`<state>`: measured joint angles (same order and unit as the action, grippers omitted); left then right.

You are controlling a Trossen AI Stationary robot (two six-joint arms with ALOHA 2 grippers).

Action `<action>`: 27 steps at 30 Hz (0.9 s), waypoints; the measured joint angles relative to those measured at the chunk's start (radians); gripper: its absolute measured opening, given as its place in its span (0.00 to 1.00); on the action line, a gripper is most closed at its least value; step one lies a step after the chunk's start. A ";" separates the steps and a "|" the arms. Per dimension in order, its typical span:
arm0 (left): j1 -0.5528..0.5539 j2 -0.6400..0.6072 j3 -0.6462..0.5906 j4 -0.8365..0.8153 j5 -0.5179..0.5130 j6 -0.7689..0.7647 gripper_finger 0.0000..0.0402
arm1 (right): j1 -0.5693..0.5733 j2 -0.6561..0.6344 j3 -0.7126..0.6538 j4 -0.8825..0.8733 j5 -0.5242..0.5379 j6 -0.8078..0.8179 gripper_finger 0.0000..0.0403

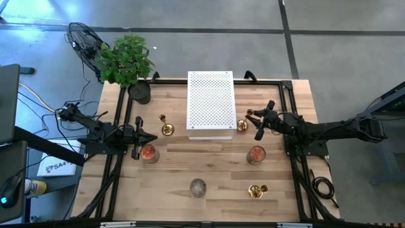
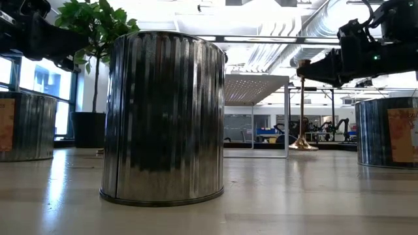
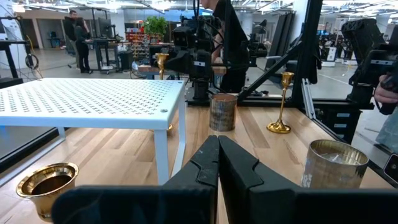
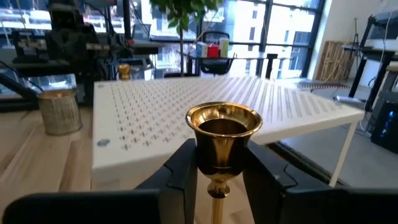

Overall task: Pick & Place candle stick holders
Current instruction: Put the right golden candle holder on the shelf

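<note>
Nearest the lens in the right wrist view, we see a brass candlestick (image 4: 222, 140) standing upright between the two dark fingers of the right claw (image 4: 219, 171), which are drawn in close on either side of its stem just under the cup. From above, this claw (image 1: 252, 118) sits at the right edge of the white perforated shelf (image 1: 211, 104), with the candlestick (image 1: 242, 125) beside it on the counter (image 1: 209, 171). We judge the step in hand to be the grasp of this first holder; whether the fingers already bear firmly on the stem we cannot tell.

A second candlestick (image 1: 166, 126) stands just left of the shelf, and a third (image 1: 256, 189) stands upright near the front right of the counter. Three ribbed metal tins (image 1: 198, 187) are spread across the counter; two show reddish contents.

The left claw (image 3: 217, 162) waits over the left edge of the counter, fingers pressed together and holding nothing.

In our judgement the next move calls for a firm pinch, then a straight lift so the flared base clears the wood without tipping, likely toward the shelf top.

Readable writing is scarce: a card on the floor at left reads partly "SA4" (image 1: 58, 166); the tins' labels are illegible.
</note>
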<state>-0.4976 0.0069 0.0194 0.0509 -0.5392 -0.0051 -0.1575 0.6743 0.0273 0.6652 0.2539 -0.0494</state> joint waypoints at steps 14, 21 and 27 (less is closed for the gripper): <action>0.000 0.000 0.000 0.000 0.000 0.000 0.00 | 0.002 0.000 0.224 -0.367 -0.014 0.004 0.22; 0.000 0.000 0.000 0.000 0.000 0.000 0.00 | 0.004 0.000 0.408 -0.614 0.091 -0.001 0.22; 0.000 0.000 0.000 0.000 0.000 0.000 0.00 | 0.003 0.000 0.563 -0.908 0.301 0.023 0.22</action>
<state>-0.4975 0.0068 0.0196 0.0509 -0.5392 -0.0051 -0.1543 0.6739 0.5899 -0.2427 0.5547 -0.0268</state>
